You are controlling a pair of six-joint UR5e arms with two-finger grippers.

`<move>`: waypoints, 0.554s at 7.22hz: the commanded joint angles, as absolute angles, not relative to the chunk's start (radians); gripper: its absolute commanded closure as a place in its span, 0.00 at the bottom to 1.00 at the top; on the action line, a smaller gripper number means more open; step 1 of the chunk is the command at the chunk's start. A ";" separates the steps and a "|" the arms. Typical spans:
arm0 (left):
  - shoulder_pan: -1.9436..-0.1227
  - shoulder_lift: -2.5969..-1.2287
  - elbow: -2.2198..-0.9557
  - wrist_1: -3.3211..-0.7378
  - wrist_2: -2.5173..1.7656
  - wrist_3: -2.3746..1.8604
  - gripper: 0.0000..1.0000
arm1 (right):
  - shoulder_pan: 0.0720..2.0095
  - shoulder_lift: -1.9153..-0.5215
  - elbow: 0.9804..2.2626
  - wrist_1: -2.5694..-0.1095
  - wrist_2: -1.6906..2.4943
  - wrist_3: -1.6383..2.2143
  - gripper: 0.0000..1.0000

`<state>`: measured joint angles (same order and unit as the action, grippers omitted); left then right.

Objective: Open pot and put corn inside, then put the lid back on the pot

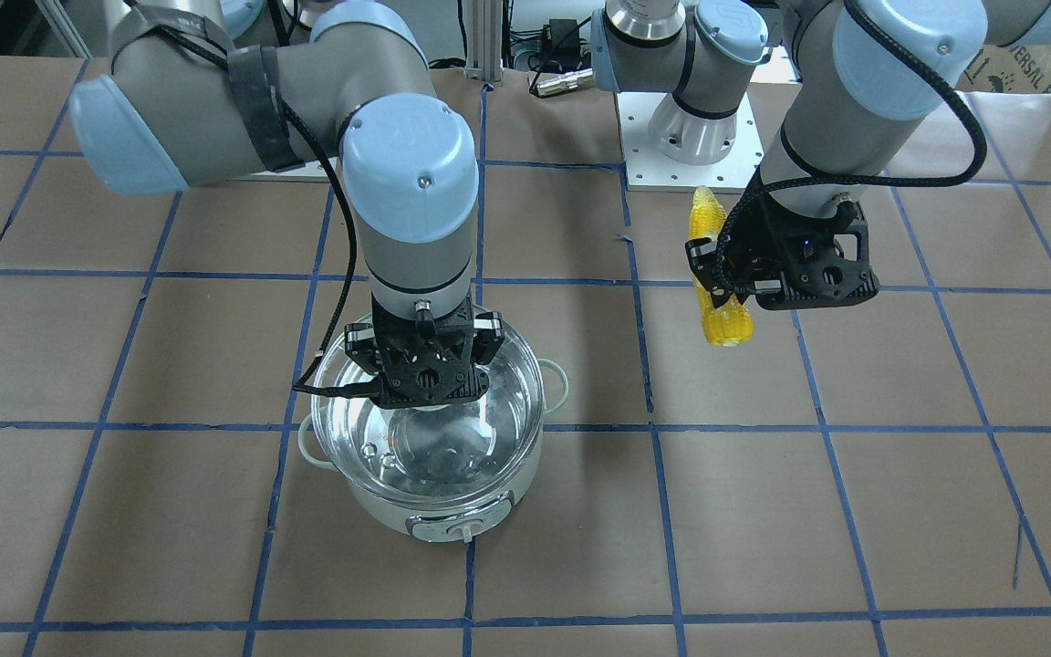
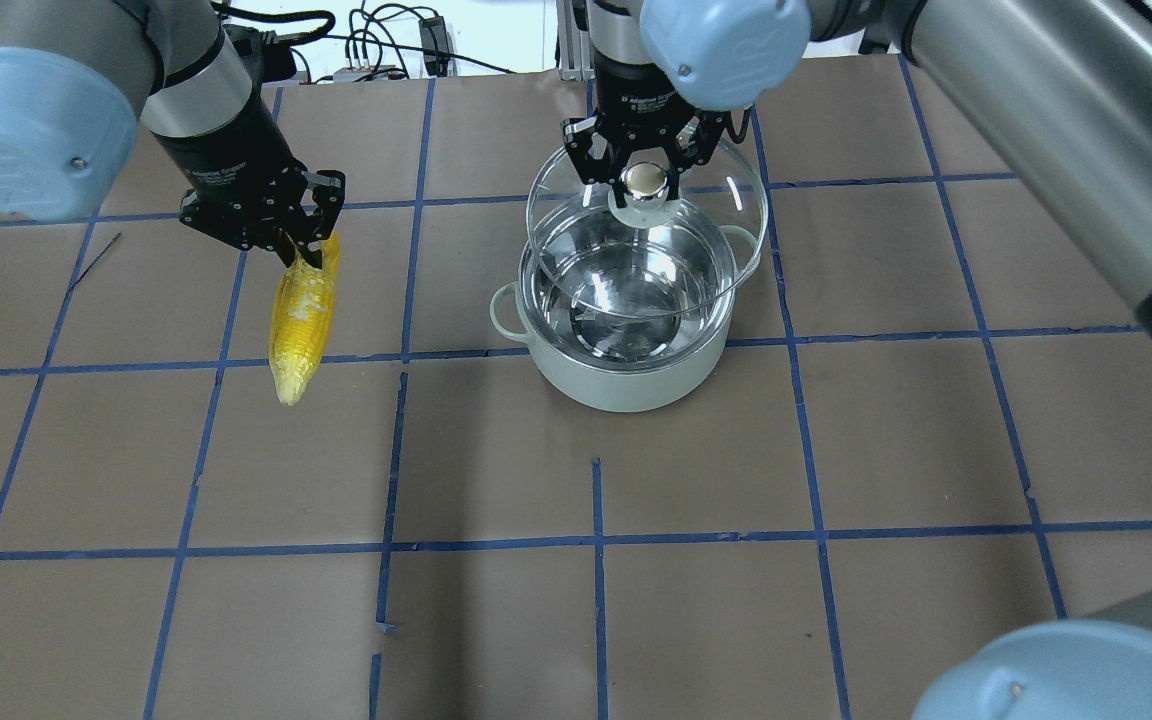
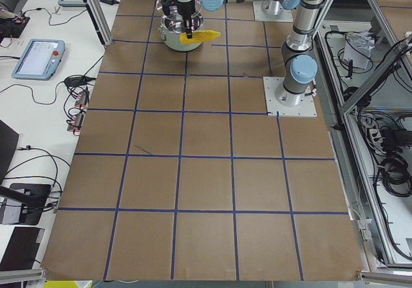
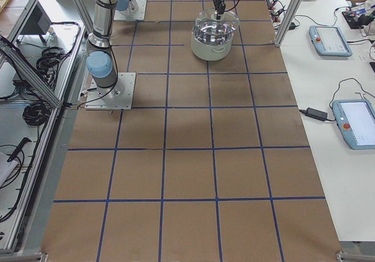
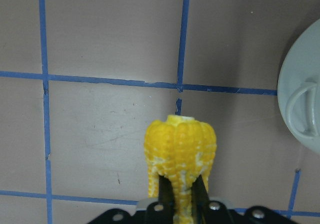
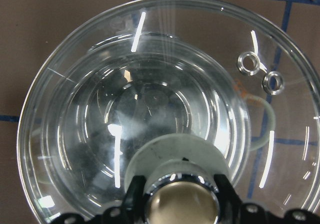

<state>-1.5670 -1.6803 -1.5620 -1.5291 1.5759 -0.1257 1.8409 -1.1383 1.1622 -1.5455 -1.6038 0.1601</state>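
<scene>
Currently holding lid (image 2: pixel 706 215) by its knob (image 2: pixel 644 180) in right gripper (image 2: pixel 644 175), jaws about half open around it, hanging above pot (image 2: pixel 626 375) with a gap showing in the right-side view. Also gripping corn (image 2: pixel 301 320) in left gripper (image 2: pixel 308 250), clamped tight across the cob partway along, pointed end toward robot. Apparently carried clear of table (image 2: pixel 836 450), well apart from pot on its left side.

Probably about to swing corn over the open pot and let go. Looks stiff and light, but bumpy and rounded, so liable to pivot or roll in a two-point pinch. Best clamped across the thick girth near the middle, much as now. Should go in lengthwise and low, being nearly as long as pot is wide.

Worth treating lid as fragile and slick: glass with a plain glass rim. Hold only at knob, keep level, lower gently to avoid chipping or skating off the rim.
</scene>
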 commanded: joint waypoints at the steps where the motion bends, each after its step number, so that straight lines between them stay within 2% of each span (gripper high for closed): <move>1: -1.633 -1.707 -1.534 -1.520 1.581 -0.236 0.87 | 1.636 -1.132 1.114 -1.474 -1.598 -0.069 0.92; 4: -1.785 -1.793 -1.448 -1.517 1.580 -0.444 0.86 | 1.427 -1.042 1.101 -1.485 -1.588 -0.282 0.94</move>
<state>-1.7151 -1.7468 -1.4870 -1.5188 1.5809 -0.3477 1.4998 -1.0824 1.1082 -1.4782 -1.5889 -0.2210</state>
